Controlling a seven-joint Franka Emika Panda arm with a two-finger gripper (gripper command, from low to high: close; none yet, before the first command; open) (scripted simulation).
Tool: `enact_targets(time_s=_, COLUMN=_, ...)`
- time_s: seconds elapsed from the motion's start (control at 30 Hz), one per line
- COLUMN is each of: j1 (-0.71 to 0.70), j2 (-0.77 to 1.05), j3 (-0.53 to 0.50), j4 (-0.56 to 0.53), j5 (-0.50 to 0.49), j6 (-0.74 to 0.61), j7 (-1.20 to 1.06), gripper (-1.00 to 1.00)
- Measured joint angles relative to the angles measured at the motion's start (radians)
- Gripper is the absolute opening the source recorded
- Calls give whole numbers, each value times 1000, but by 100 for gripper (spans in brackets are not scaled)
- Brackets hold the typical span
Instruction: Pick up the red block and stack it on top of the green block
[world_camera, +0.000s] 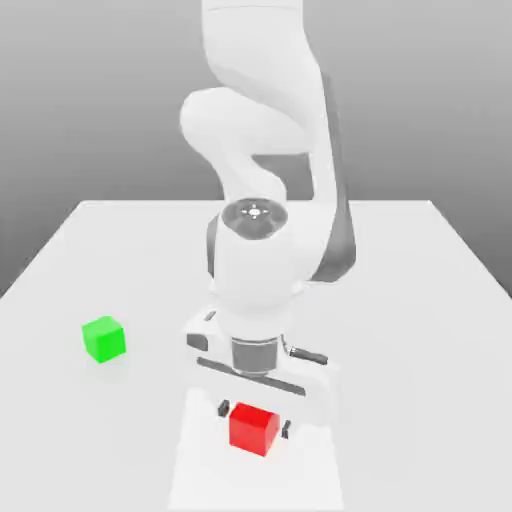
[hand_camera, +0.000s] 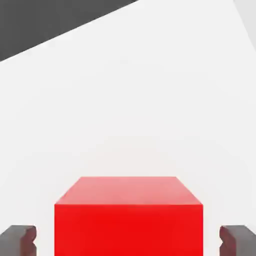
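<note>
The red block rests on the white table near its front edge, in the middle of the exterior view. My gripper is lowered around it, one dark fingertip on each side. In the hand view the red block sits between the fingertips, and a narrow strip of table shows on both sides, so the jaws stand open and clear of the block. The green block stands alone on the table, toward the exterior view's left and a little farther back.
The arm's white body rises from the table's middle, behind the red block. Bare tabletop lies between the two blocks and on the exterior view's right.
</note>
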Motion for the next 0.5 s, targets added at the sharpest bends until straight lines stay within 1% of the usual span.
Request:
enact_targets(time_s=0.13, j1=-1, j2=-3, j3=1, j4=-1, j5=-2, j6=-2, j7=2, gripper=-100)
enact_targets(time_s=0.33, j1=-11, j2=-197, j3=15, j4=-29, j5=24, j6=-168, j7=-19, gripper=-100)
enact_targets(time_s=0.5, j1=-196, j2=-328, j3=-75, j4=-87, j5=-46, j6=-234, j7=-120, gripper=-100)
